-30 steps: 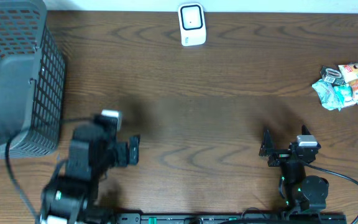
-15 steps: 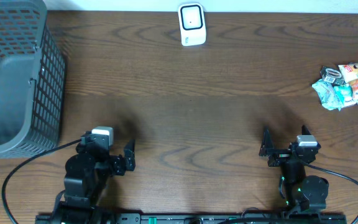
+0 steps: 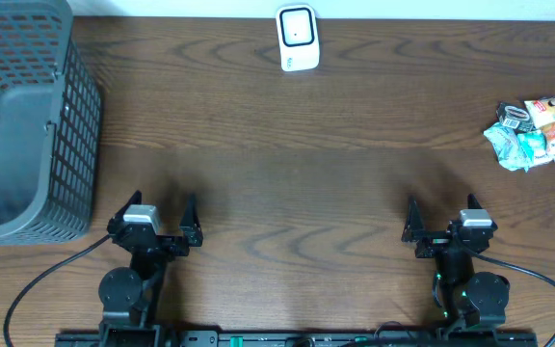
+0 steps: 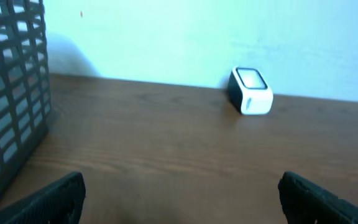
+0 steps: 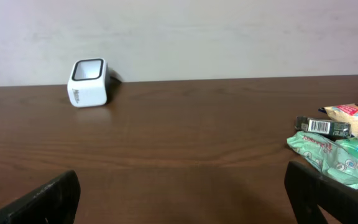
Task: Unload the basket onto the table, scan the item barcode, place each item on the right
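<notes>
Both arms are held up above the near edge of the dark brown wooden table (image 3: 306, 164). The left gripper (image 3: 162, 207) and the right gripper (image 3: 441, 212) are spread wide, holding nothing. A heap of crumpled snack packets (image 3: 538, 132) lies far right, well apart from the small white barcode scanner (image 3: 297, 39) at the back edge. A grey mesh basket (image 3: 75, 125) stands at the left.
</notes>
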`<state>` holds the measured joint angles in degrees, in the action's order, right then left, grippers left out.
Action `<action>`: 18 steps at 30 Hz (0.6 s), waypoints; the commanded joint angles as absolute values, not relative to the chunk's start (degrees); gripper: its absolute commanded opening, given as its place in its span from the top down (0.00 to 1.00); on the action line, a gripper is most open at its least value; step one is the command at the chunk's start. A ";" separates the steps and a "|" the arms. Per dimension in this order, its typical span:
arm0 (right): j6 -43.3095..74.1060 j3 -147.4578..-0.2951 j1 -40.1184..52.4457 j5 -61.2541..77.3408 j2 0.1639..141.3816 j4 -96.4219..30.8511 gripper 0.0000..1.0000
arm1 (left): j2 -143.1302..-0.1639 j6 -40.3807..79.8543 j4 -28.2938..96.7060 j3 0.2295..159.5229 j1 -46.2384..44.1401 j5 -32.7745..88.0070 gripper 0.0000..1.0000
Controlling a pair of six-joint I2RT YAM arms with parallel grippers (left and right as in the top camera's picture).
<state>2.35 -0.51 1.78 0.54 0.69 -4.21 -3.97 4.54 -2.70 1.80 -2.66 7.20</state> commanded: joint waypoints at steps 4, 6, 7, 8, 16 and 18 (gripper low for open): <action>2.72 -0.30 1.43 0.34 0.38 -4.32 0.01 | -1.43 5.87 -3.77 0.21 -0.38 7.05 0.02; 2.72 -0.30 1.43 0.34 0.38 -4.32 0.01 | -0.32 5.85 -3.51 0.23 -0.21 7.01 0.02; 2.72 -0.30 1.43 0.34 0.38 -4.32 0.01 | -0.01 5.87 -3.33 0.21 -0.16 7.05 0.02; 2.72 -0.30 1.43 0.34 0.38 -4.32 0.01 | -0.08 5.89 -3.05 0.23 -0.16 7.05 0.02; 2.72 -0.30 1.43 0.32 0.38 -4.32 0.01 | -0.08 8.05 3.55 0.23 -0.19 7.27 0.02; 2.72 -0.30 1.43 0.32 0.38 -4.32 0.01 | -0.08 8.25 3.57 0.23 -0.19 7.51 0.02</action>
